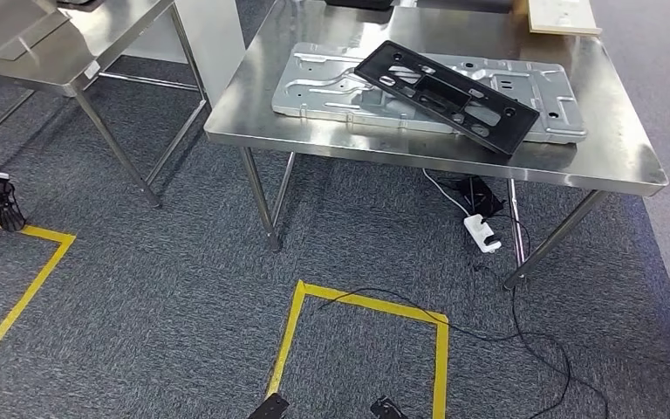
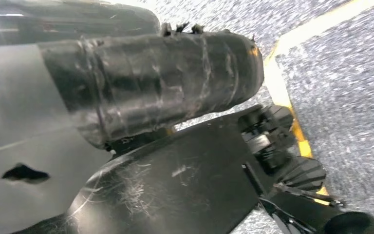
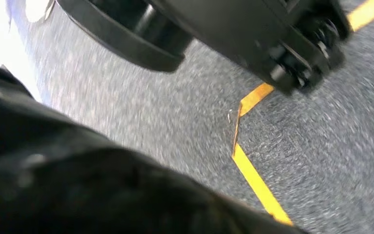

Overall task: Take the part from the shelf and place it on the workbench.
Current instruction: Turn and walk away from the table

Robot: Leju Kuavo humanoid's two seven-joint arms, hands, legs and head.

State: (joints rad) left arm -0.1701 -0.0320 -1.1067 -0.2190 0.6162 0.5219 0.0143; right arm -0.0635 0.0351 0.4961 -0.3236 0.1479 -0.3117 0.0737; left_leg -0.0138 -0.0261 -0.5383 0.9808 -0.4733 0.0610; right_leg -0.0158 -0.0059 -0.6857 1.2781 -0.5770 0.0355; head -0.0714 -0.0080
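Yellow floor tape point(image 1: 362, 305) is seen nearest. A black rectangular plastic frame point(image 1: 447, 94) lies across a grey stamped metal panel point(image 1: 323, 87) on the steel workbench point(image 1: 436, 161). The left hand point(image 2: 151, 83) is seen holding nothing and the right hand point(image 3: 78, 185) likewise.

Steel tables point(image 1: 611, 166) on grey carpet point(image 1: 166, 288) (yellow tape point(image 1: 362, 305)).

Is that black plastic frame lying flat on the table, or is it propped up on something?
Propped. The black frame lies crosswise on the silver metal plate, which rests on the steel table; its lower right corner juts past the plate's edge.
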